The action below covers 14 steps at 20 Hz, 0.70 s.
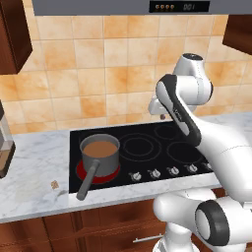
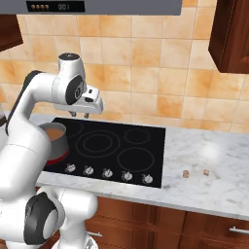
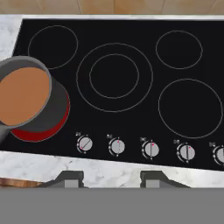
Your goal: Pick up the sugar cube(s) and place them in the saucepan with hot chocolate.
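Pan: the grey saucepan [image 1: 100, 153] sits at lower left of centre in the left base view, on a glowing red burner [image 1: 110, 174], brown liquid inside, its long handle [image 1: 87, 181] pointing down towards the counter edge.
Sugar: one small tan cube [image 1: 54, 184] lies on the marble counter [image 1: 34, 167] at lower left, just left of the stove (well apart from the pan).
More cubes: in the right base view two tiny tan cubes [image 2: 185, 173] [image 2: 206, 171] rest on the counter right of the stove [image 2: 112, 146].
Gripper: the gripper [image 3: 111, 178] hovers above the stove's front knobs [image 3: 117, 146], fingers apart, nothing between them.
Arm: raised over the stove's middle.
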{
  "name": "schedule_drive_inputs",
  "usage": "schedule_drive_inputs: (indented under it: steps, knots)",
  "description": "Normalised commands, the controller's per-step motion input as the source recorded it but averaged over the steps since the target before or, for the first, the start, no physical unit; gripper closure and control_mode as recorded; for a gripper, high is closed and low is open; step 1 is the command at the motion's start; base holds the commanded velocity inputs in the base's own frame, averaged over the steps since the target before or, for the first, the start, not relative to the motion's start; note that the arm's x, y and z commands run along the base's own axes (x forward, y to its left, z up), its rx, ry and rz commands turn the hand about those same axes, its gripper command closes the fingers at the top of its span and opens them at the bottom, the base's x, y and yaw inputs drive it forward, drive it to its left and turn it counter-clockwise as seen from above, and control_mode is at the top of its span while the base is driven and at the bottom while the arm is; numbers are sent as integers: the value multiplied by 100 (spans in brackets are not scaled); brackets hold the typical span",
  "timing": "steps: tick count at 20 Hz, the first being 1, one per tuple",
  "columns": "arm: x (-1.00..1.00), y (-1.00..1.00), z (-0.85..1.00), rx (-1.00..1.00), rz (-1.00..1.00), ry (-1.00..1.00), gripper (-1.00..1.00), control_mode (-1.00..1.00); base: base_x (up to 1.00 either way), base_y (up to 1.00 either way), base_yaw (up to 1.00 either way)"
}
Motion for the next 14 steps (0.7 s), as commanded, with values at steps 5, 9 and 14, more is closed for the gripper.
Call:
schedule_drive_inputs:
  steps: [5,9,14]
  knots:
    - [0,-37,0,0,-5,1,-100,-100,0,0,0]
    - [0,-82,-6,0,-28,5,-100,-100,0,0,0]
    - [0,-74,-33,0,-38,9,-100,-100,0,0,0]
